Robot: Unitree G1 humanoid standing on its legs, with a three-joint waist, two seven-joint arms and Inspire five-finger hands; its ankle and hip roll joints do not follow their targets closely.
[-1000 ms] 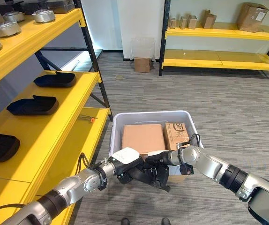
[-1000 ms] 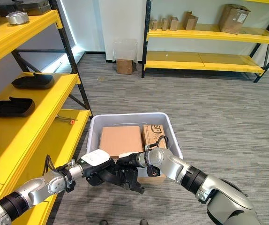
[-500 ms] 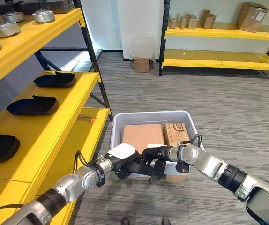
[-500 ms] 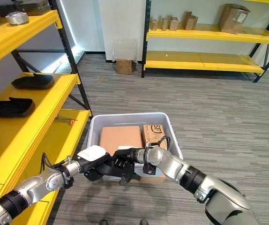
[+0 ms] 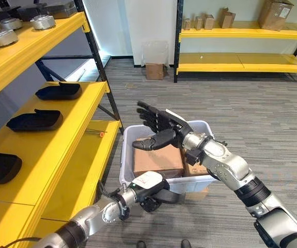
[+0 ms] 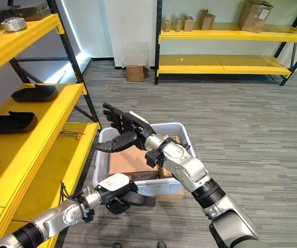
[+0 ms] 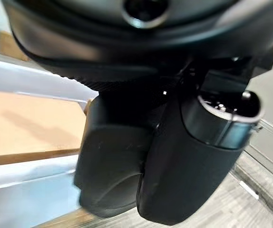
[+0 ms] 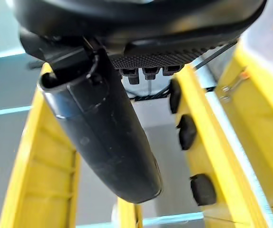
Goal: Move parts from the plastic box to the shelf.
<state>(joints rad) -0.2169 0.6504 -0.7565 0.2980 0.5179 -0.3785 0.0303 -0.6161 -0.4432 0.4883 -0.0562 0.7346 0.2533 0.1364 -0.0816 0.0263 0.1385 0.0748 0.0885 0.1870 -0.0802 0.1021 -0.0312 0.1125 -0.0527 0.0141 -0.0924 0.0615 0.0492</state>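
Note:
The grey plastic box (image 5: 126, 155) stands on the floor beside the yellow shelf (image 5: 81, 111). Two cardboard boxes (image 5: 156, 161) lie in it. My right hand (image 5: 161, 126) is raised above the box's far rim, fingers spread, holding nothing; its thumb (image 8: 103, 133) shows in the right wrist view. My left hand (image 5: 149, 187) is low at the box's front wall, and the dark bulk hides its fingers. Three black parts (image 5: 34, 120) lie in a row on the shelf's middle level, and they also show past the right hand as black parts (image 8: 188, 130).
Round metal parts (image 5: 43, 21) sit on the top level. An orange-tipped tool (image 5: 94, 132) lies on the low level. A second yellow shelf (image 5: 241, 62) with cardboard boxes stands at the far wall, with a small box (image 5: 155, 71) on the floor beside it.
My right hand has risen from the box's front edge to above its far rim and spread open. My left hand has dropped a little at the front wall.

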